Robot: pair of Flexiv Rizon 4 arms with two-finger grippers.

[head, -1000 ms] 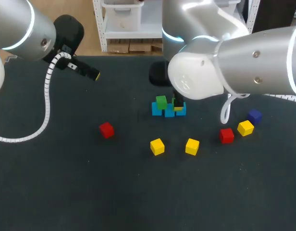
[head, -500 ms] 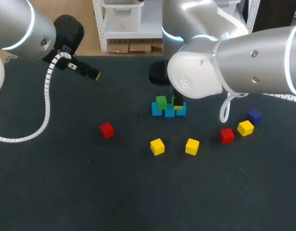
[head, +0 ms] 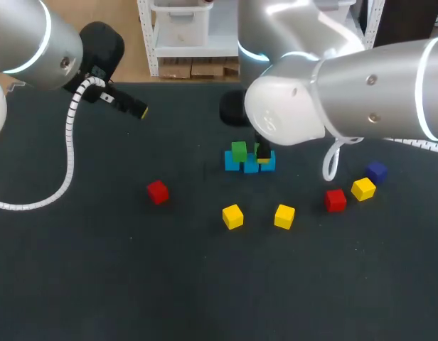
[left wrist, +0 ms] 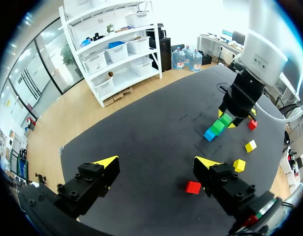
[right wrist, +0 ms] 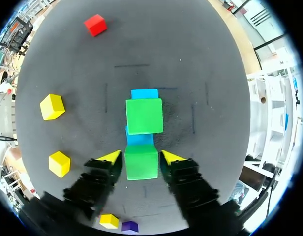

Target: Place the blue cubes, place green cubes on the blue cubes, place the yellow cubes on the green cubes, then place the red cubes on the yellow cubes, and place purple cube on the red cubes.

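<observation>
A row of blue cubes [head: 249, 165] lies at the table's middle, with a green cube [head: 238, 150] on its left end. A second green cube [right wrist: 141, 161] sits on the blue cube [right wrist: 139, 137] beside it. My right gripper [right wrist: 141, 157] is straight above that cube. Its yellow fingertips [right wrist: 112, 157] flank the cube with a thin gap on each side, so it is open. In the head view the right arm hides most of that cube. My left gripper [left wrist: 159, 161] hangs wide open and empty over the far left of the table [head: 137, 111].
Two yellow cubes [head: 232, 216] [head: 284, 216] lie in front of the stack. A red cube [head: 157, 192] is at the left. At the right lie a red cube [head: 335, 200], a yellow cube [head: 362, 189] and a purple cube [head: 377, 171].
My right arm has shifted very slightly left over the stack. The cubes and the left arm stand as before.
</observation>
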